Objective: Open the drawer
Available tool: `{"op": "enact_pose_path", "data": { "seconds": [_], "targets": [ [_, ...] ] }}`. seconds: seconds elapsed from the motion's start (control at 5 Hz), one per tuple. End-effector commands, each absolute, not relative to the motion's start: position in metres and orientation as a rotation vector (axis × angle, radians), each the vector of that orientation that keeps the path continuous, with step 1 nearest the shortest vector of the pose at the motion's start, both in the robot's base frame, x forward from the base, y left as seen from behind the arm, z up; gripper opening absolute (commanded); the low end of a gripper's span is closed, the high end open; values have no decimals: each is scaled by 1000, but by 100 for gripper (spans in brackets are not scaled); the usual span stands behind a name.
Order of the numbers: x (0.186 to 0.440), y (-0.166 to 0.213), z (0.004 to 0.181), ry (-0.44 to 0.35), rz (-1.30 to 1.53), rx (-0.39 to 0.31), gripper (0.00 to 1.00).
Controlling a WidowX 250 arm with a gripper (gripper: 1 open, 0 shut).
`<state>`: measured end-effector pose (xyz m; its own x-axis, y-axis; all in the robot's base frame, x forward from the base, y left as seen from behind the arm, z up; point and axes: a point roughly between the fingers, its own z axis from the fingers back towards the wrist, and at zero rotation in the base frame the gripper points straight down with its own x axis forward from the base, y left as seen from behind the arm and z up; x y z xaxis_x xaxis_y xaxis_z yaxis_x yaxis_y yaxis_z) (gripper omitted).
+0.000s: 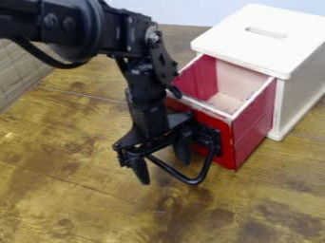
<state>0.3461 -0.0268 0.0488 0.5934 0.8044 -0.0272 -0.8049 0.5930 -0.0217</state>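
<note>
Item 1: gripper [162, 157], black, on 1 black jointed arm [146, 71] that comes in from the upper left. It points straight down at the tabletop. The 2 fingers stand spread apart: 1 finger [140, 169] is in plain view at the lower left, the other [187, 144] sits up and to the right, close against the red front. Nothing is seen pinched between them.

Item 2: drawer [229, 100], red box with pale beige inside, located directly to the right of the gripper and slightly above it in the picture. It stands pulled partway out of its housing, its open top showing the beige interior. The red front panel faces the gripper.

Item 3: handle [191, 177], 1 large black wire loop fixed to the drawer's red front. It reaches out and down from the front, lying just below and to the right of the gripper. The loop passes through the region between the spread fingers; whether a finger touches the wire cannot be told.

Item 4: cabinet [273, 47], white box with 1 slot in its top, behind and to the right of the gripper, housing the drawer.

Item 5: table [64, 204], worn brown wood planks, beneath the gripper and all other items.
</note>
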Motion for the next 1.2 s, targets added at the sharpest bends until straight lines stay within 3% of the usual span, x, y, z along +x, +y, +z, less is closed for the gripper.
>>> {"op": "enact_pose_path", "data": {
  "seconds": [0.0,0.2,1.0],
  "targets": [
    [371,-27,69,-66,839,-81,100],
    [379,-20,68,-68,760,-87,100],
    [405,-30,58,-77,983,-113,100]
  ]
}}
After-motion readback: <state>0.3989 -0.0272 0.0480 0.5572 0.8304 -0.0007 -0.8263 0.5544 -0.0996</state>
